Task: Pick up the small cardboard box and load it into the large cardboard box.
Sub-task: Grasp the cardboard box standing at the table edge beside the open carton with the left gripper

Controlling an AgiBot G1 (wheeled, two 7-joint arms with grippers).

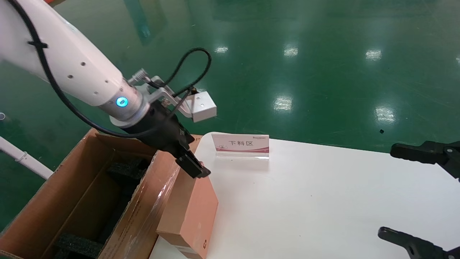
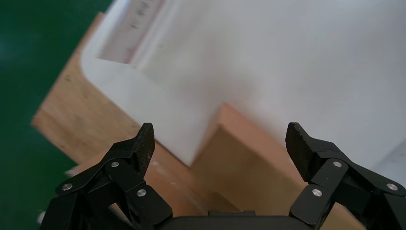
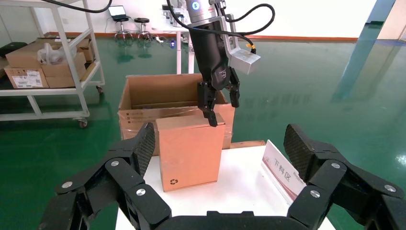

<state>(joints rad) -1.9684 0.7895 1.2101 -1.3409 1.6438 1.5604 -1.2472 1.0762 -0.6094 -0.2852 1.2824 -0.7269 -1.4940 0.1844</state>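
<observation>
The small cardboard box, pinkish-brown with a dark recycling mark near a low corner, stands upright on the white table's left edge, right beside the large cardboard box. That long brown carton has black foam inside and a taped flap against the small box. My left gripper hangs open just over the small box's top edge; in the left wrist view its fingers straddle the box top without closing on it. My right gripper is open at the table's right side, holding nothing, facing the small box.
A clear-stand sign with red print sits on the white table behind the small box. Green floor surrounds the table. In the right wrist view a shelving cart with cartons stands far off beyond the large cardboard box.
</observation>
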